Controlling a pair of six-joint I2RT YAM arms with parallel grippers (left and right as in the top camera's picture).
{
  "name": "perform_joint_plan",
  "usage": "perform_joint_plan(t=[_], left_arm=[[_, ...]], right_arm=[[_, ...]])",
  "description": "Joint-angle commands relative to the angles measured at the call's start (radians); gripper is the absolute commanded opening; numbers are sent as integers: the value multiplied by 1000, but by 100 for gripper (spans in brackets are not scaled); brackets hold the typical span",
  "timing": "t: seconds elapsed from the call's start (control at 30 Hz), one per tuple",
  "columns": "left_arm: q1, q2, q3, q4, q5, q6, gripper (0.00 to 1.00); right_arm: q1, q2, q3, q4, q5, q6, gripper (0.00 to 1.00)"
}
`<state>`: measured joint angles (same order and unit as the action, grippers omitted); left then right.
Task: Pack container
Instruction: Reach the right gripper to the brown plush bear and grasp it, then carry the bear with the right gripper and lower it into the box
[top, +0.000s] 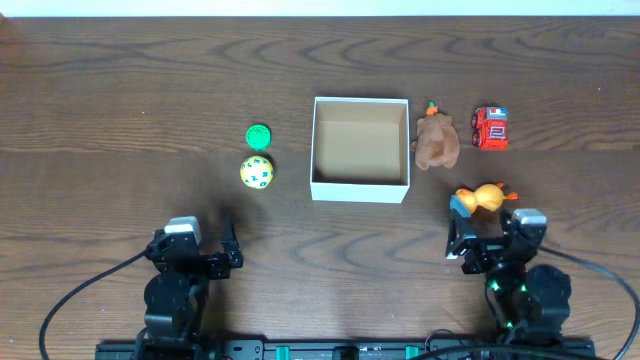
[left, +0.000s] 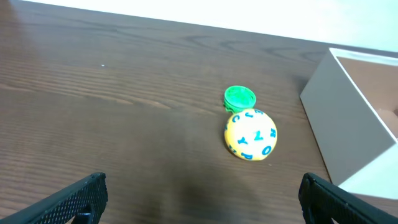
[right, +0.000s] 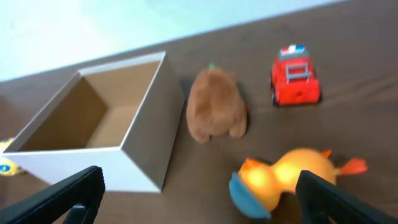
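Nearest to me, my left pincer (left: 202, 182) and my right pincer (right: 199, 177) both hang low over the table (top: 100, 100) with their fingers wide apart and nothing between them. Just in front of the right one lies the orange duck (right: 283, 180), and a little in front of the left one is the yellow ball (left: 250, 134) with blue letters. The box (top: 360, 190) stands between my two arms, farther out near the middle of the table. It is upright, its top is open, and I see nothing inside on the tan floor. I judge it to be light, with thin walls that are stiff enough to keep their shape but would bend under a hard squeeze. It would probably slide on the smooth wood if I bump it. If I must move it, I would pinch one wall at the middle of its rim, one finger inside and one outside, and I would close gently. When I drop toys in, I should come from above and not touch the walls. Beyond the duck, the brown plush animal (right: 214, 112) lies just beside the right wall of the box, and the red truck (right: 295, 79) is next to it. Behind the ball sits a green disc (left: 239, 97).
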<state>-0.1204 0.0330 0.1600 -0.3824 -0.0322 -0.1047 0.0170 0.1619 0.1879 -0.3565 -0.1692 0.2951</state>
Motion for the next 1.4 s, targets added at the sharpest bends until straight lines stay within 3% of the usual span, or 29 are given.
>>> perform_joint_plan(t=[0.0,0.2,0.4,0.57,0.9,1.3,1.37], left_arm=[[4,65,84,6,18,5,98],[4,314,283,-21,15,6,98],[4,673,599,-151,-13,39,98],[17,949,808,-283,-13,85,98],[134,1302,901,-340,7,85,98],[152,1350,900,-339,6,85,98],[152,1349,900,-339,6,85,98]], right_arm=[[-5,138,137,-2,-29,-6,99],[-3,528,503,-162,-30,-89,99],[-3,930,948,-406,-15,-111,99],[19,1200,1176,-537,-15,-110,99],[63,1597,1215,-420,-14,-135,99],[63,1844,1215,-345,63,-116,98],[63,1867,1214,-341,76,-116,88]])
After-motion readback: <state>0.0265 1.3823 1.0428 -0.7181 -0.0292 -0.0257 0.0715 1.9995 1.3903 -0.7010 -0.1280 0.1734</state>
